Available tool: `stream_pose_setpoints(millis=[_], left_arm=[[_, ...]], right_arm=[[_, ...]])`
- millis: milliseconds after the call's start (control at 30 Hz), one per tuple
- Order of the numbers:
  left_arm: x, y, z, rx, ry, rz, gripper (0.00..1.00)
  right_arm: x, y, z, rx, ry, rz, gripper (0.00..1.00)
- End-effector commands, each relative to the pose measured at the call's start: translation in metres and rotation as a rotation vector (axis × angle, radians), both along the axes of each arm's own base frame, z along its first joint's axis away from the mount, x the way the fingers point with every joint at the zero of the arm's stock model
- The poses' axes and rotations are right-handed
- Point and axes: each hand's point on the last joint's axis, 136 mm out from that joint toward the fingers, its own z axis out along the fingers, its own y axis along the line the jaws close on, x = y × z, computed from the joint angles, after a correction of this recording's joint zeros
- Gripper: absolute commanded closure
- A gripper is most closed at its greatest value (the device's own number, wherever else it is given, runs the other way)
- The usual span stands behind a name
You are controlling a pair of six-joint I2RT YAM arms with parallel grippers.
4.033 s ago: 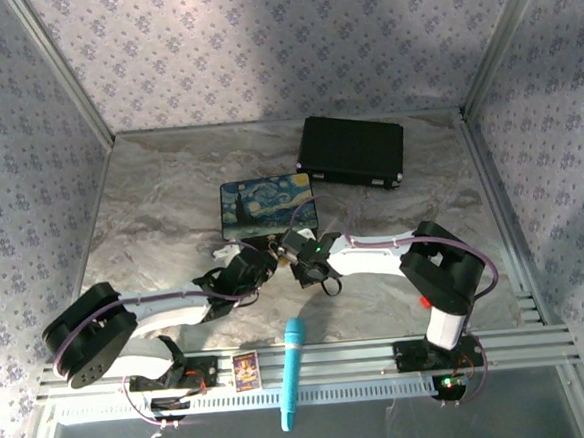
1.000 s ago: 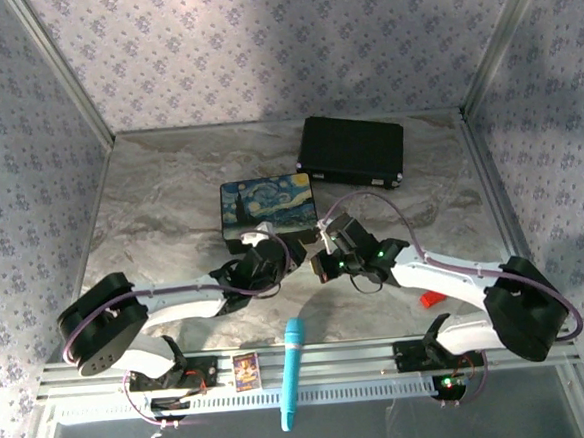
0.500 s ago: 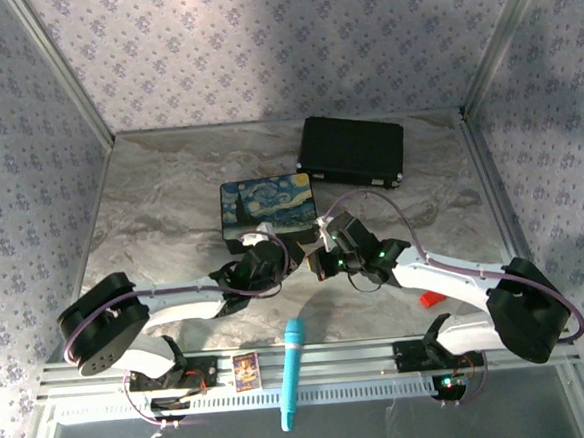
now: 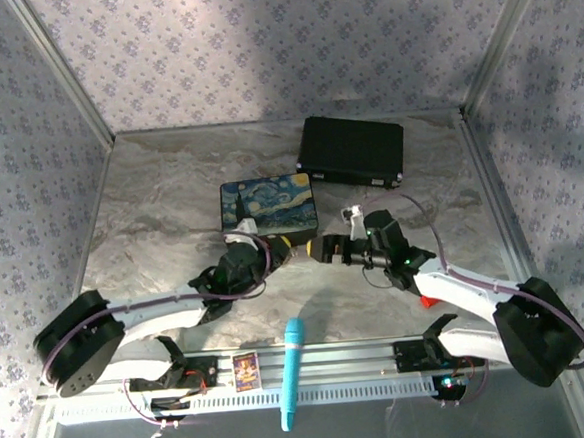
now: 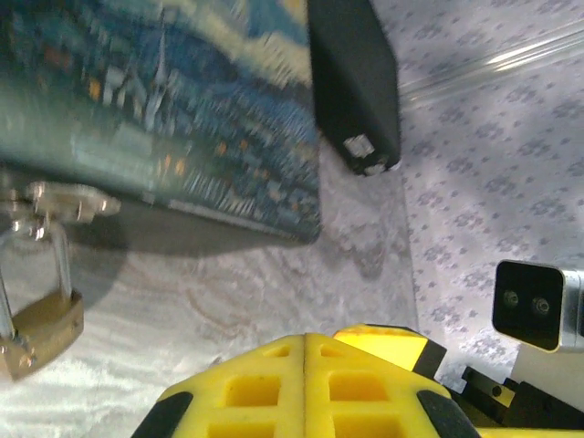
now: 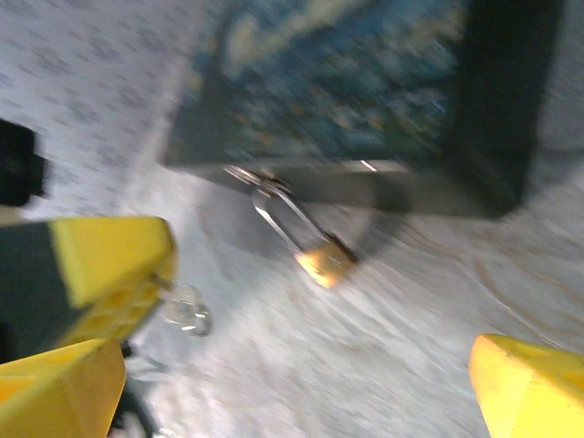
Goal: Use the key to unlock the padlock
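Marbled grey table (image 4: 160, 198), carrying a painted box (image 4: 268, 205) at centre, a black case (image 4: 352, 152) far right, a red block (image 4: 430, 298) near right, and a brass padlock (image 6: 324, 261) resting just near of the box.

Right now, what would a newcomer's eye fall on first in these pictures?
The Starry Night box in the middle of the table, its blue and yellow vivid against the grey marble. A brass padlock is hooked on the clasp at its near side, and the left gripper and right gripper face each other before it.
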Motion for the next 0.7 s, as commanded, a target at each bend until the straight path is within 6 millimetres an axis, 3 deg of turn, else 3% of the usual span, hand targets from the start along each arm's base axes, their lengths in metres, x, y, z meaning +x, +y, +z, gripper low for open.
stream_pose_setpoints(millis=[0, 167, 300, 667], left_arm=[[-0.003, -0.004, 0.055, -0.096, -0.183, -0.059, 1.0], [-0.011, 0.004, 0.102, -0.251, -0.323, -0.081, 1.0], [-0.015, 0.003, 0.121, -0.3, -0.372, -0.1, 1.0], [-0.016, 0.01, 0.134, -0.387, -0.406, -0.073, 1.0]], right_arm=[[-0.006, 0.023, 0.072, 0.269, -0.084, 0.119, 0.05], [-0.004, 0.032, 0.102, 0.43, -0.052, 0.174, 0.18], [-0.006, 0.041, 0.123, 0.563, -0.04, 0.219, 0.27], [-0.017, 0.053, 0.151, 0.663, -0.056, 0.283, 0.53]])
